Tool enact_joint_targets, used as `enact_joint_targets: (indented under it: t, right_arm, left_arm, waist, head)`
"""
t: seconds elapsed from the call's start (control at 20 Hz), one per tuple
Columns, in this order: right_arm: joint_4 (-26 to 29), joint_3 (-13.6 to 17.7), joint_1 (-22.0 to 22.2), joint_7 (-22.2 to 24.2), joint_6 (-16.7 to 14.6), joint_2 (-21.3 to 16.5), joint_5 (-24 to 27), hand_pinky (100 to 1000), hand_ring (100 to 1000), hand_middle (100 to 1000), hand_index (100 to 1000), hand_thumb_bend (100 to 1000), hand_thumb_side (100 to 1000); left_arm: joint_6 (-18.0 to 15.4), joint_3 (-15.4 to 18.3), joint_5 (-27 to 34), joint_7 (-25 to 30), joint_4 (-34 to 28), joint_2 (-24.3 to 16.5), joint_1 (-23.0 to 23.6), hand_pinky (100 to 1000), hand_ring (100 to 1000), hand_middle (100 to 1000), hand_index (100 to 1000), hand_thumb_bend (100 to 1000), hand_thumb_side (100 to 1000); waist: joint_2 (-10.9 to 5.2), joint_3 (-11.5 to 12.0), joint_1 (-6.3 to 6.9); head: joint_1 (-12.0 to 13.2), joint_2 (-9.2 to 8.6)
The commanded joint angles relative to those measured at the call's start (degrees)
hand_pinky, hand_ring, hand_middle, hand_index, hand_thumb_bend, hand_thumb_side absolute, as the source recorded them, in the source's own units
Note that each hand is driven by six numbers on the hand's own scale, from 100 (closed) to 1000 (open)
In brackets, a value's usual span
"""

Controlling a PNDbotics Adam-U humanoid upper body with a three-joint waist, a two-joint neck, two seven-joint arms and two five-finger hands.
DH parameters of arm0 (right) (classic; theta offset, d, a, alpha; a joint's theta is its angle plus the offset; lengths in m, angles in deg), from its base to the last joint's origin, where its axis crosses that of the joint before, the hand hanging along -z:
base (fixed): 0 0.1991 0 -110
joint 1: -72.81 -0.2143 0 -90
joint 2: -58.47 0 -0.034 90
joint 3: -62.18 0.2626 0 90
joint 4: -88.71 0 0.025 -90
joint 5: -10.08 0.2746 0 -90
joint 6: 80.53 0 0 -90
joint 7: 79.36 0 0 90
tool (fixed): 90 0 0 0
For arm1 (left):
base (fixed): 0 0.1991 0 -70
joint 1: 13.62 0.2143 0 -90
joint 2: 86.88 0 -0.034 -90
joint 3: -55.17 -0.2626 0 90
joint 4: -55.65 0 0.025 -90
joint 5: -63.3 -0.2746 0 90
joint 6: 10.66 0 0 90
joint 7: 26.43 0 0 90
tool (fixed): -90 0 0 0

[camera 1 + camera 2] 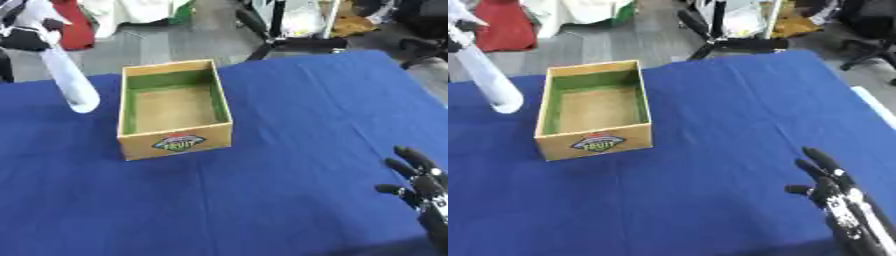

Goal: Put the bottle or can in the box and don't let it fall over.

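- One white bottle [72, 80], tilted, gripped by the left robot hand [26, 35], upper left of frame, beside the box [173, 142].
- Right robot hand [829, 182] lower right, fingers relaxed, holding nothing.

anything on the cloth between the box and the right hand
Nothing: in the left eye view only bare blue cloth lies between the box and the right hand, which rests open at the lower right corner.
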Motion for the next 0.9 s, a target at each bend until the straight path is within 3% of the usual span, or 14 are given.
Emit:
enact_joint_targets:
  t: [0.05,0.4,0.65,0.9]
  right_arm:
    - [0.5,0.3,-0.1,-0.3,-0.1,-0.9,-0.1,739,1000,1000,977,100,713]
    - [0.5,0.2,0.0,-0.3,-0.2,-1.0,-0.2,740,1000,1000,977,100,710]
    - [0.4,-0.4,0.0,0.2,-0.1,-0.9,0.2,740,1000,1000,977,100,710]
    - [0.3,-0.9,-0.1,0.9,-0.1,-0.8,0.7,740,1000,1000,977,100,709]
  left_arm:
    - [0.0,1.1,3.9,-1.0,-4.9,-3.8,-2.1,100,100,100,299,100,349]
    - [-0.9,-1.6,12.4,1.5,-11.8,-2.9,-2.5,100,100,100,297,100,367]
    - [-2.8,-6.3,14.3,3.9,-12.8,2.9,-3.1,100,100,100,300,100,380]
    - [-5.3,-11.0,11.7,5.3,-11.4,9.0,-2.5,101,100,100,314,100,397]
  waist:
    - [-1.31,0.3,0.14]
    - [-1.61,0.4,0.14]
    - [-1.70,-0.4,-0.28]
    - [-1.68,-1.1,-0.90]
  head:
    - [-0.5,0.12]
    - [-0.8,0.29]
    - [-0.2,0.45]
    - [0.2,0.23]
